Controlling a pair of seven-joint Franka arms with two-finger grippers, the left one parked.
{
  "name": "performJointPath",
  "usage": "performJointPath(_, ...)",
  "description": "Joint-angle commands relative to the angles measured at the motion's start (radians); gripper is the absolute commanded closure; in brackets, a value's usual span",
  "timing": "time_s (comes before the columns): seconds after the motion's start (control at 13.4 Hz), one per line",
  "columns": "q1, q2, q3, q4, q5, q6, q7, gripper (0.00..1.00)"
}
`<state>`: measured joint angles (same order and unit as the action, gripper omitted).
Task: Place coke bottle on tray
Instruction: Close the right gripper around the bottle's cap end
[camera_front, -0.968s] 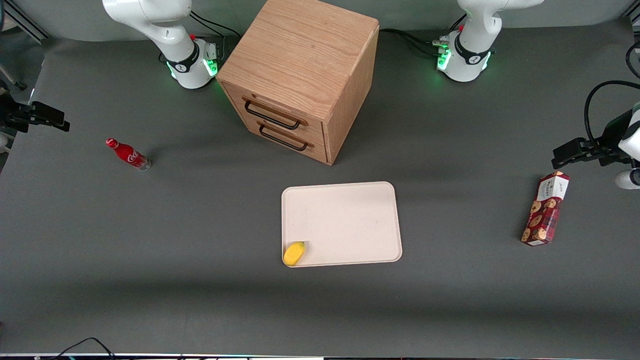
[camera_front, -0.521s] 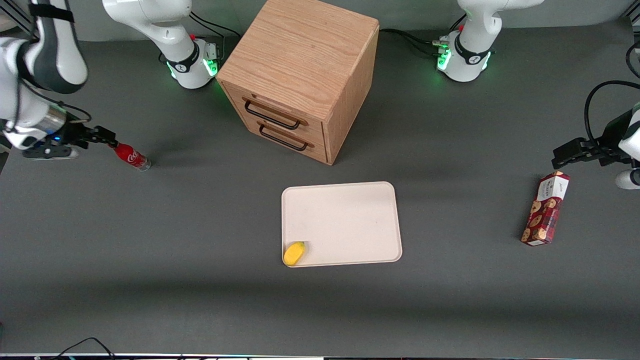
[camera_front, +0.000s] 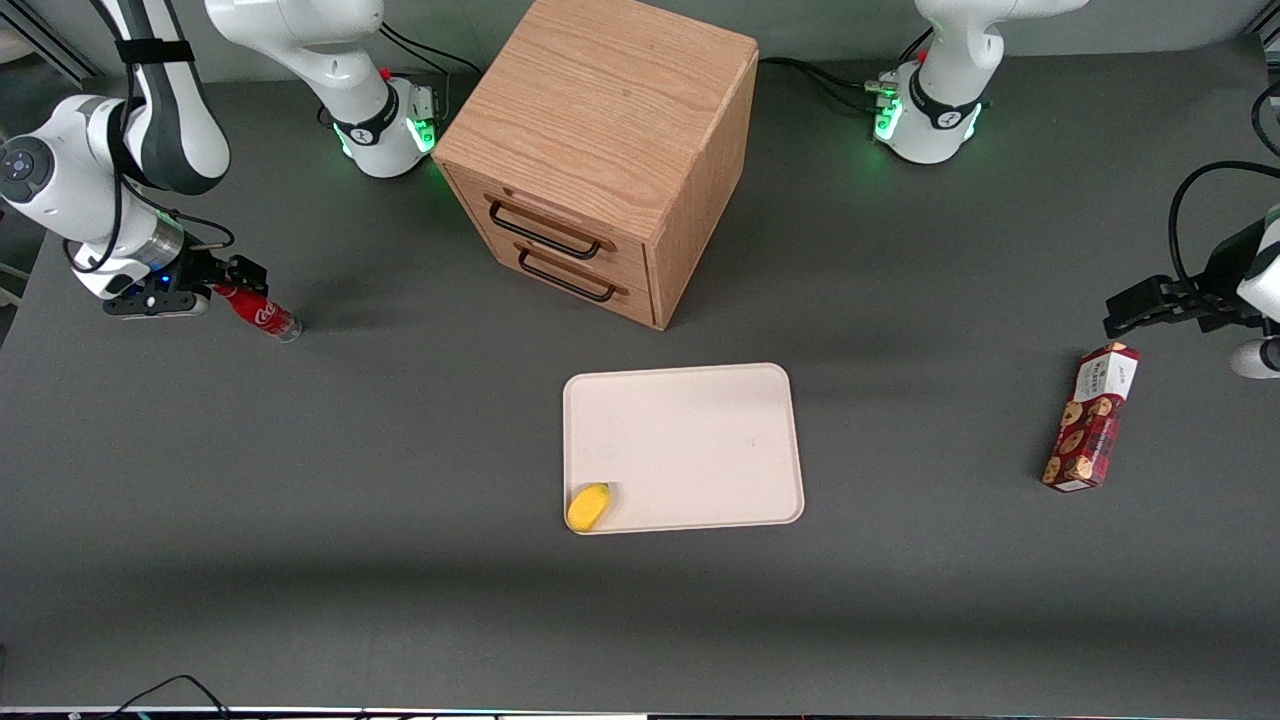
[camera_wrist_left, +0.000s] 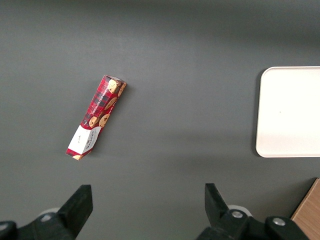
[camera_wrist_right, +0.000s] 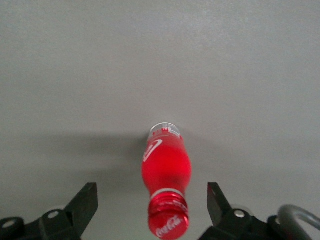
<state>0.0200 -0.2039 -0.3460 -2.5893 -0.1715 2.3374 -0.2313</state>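
Observation:
The coke bottle is small and red with a red cap, a white logo and a clear base. It stands on the dark table toward the working arm's end. My right gripper is over its cap. In the right wrist view the bottle sits between the two open fingers, with a gap on each side of the cap, and the gripper is not touching it. The cream-beige tray lies flat near the table's middle, nearer the front camera than the cabinet. It also shows in the left wrist view.
A wooden drawer cabinet stands between the two arm bases. A small yellow object sits in a corner of the tray. A red-brown cookie box lies toward the parked arm's end, also in the left wrist view.
My right arm has come in from the table's edge and moved to the bottle; the gripper now stands over its cap. The bottle has not moved.

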Motion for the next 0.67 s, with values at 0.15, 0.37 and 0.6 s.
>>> performJointPath(0.15, -0.009, -0.005, -0.019, -0.006, -0.016, 0.014, -0.039, 0.71)
performJointPath(0.37, -0.008, -0.005, -0.018, -0.005, -0.016, 0.008, -0.039, 1.00)
performJointPath(0.6, -0.002, -0.009, -0.018, 0.006, -0.016, 0.000, -0.049, 1.00)
